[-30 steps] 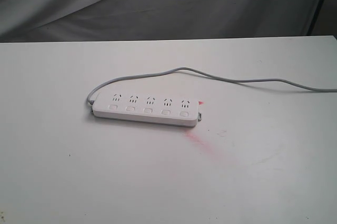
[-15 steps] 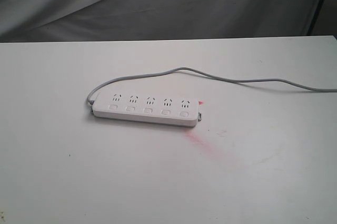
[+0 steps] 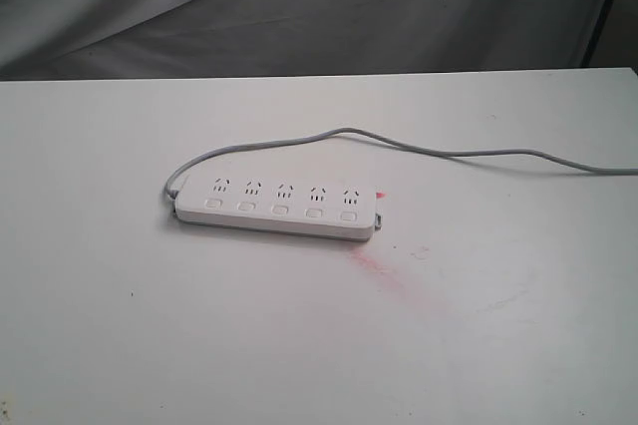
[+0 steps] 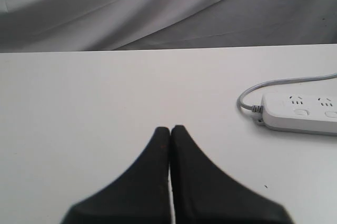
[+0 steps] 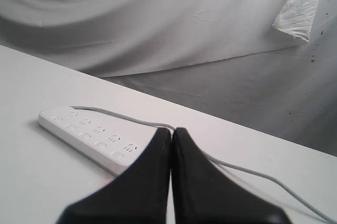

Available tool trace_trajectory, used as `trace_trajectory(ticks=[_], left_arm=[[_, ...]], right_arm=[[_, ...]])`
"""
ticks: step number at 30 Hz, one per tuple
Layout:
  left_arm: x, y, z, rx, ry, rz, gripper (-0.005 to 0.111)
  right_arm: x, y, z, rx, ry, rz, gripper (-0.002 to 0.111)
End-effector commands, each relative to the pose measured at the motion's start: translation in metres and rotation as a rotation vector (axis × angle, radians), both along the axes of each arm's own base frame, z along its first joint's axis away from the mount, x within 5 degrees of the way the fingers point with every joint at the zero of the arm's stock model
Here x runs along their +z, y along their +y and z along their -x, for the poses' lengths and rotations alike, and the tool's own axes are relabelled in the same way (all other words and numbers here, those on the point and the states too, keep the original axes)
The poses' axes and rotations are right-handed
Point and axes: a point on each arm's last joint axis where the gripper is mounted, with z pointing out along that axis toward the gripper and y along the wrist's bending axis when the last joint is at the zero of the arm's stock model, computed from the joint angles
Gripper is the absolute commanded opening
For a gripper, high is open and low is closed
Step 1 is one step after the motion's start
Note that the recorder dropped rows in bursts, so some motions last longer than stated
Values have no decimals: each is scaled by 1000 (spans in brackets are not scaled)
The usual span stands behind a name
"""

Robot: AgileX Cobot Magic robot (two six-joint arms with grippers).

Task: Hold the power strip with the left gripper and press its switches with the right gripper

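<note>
The white power strip (image 3: 277, 209) lies flat near the middle of the table, its five switches (image 3: 280, 211) in a row below the sockets. Its thin grey cord (image 3: 439, 153) loops from the left end and trails off to the right. Neither arm shows in the exterior view. In the left wrist view my left gripper (image 4: 170, 129) is shut and empty over bare table, well apart from the strip's end (image 4: 303, 112). In the right wrist view my right gripper (image 5: 171, 130) is shut and empty, hovering short of the strip (image 5: 87, 134) and its cord (image 5: 247, 172).
The white table (image 3: 150, 325) carries a pink smear (image 3: 384, 275) just right of the strip's right end. Grey draped cloth (image 3: 299, 6) hangs behind the far table edge. A dark stand leg (image 3: 601, 6) rises at the back right.
</note>
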Motion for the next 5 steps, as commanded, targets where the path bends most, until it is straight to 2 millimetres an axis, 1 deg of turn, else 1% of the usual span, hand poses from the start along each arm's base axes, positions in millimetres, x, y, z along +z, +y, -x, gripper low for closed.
trace_trajectory(ticks=[1,5], left_arm=[[-1,0,0,-5,2,9,0],[-1,0,0,-5,1,7,0]], right_arm=[[-1,0,0,-7,-2,7,0],[-1,0,0,-7,-2,7,0]])
